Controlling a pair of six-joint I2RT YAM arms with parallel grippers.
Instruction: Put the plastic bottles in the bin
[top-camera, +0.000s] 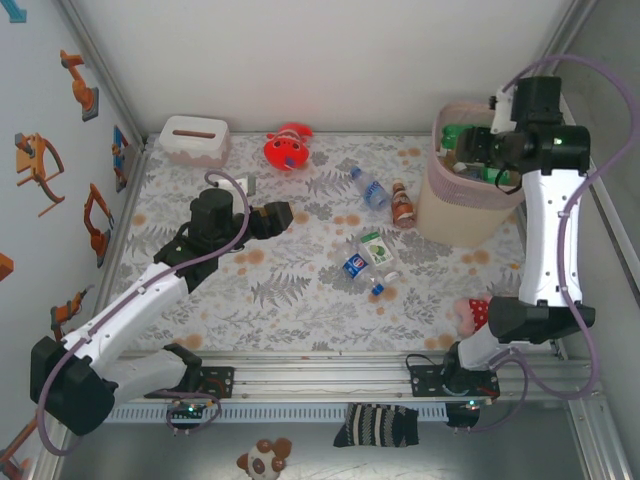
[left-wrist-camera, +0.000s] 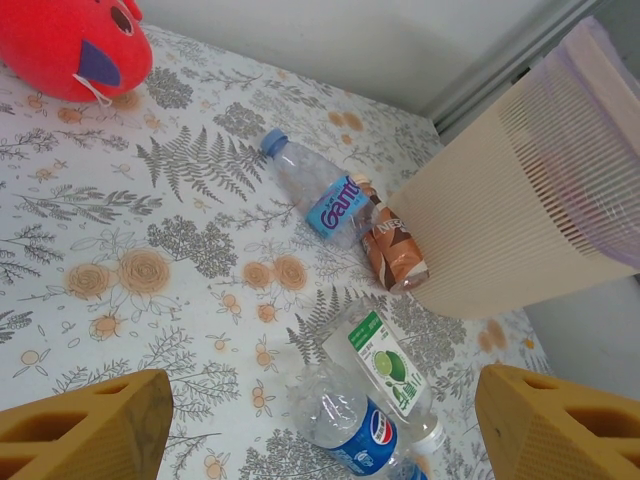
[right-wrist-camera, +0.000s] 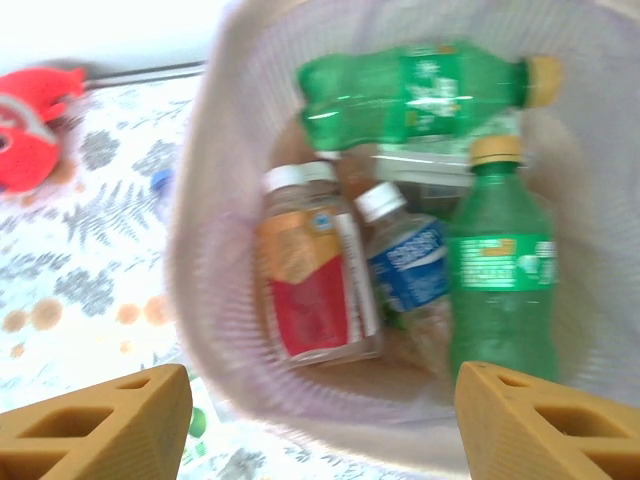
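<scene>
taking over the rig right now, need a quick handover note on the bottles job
Left gripper: open and empty, above the table, looking at the loose bottles.
Right gripper: open and empty, over the mouth of the bin.
Done: at least four bottles lie in the bin: two green bottles, a red-label bottle and a blue-label bottle.
Left: four on the table. The blue-cap bottle and the brown bottle lie beside the bin's foot. The green-label bottle and the Pepsi bottle lie side by side nearer the arms.
The red plush toy is not part of the job.
</scene>
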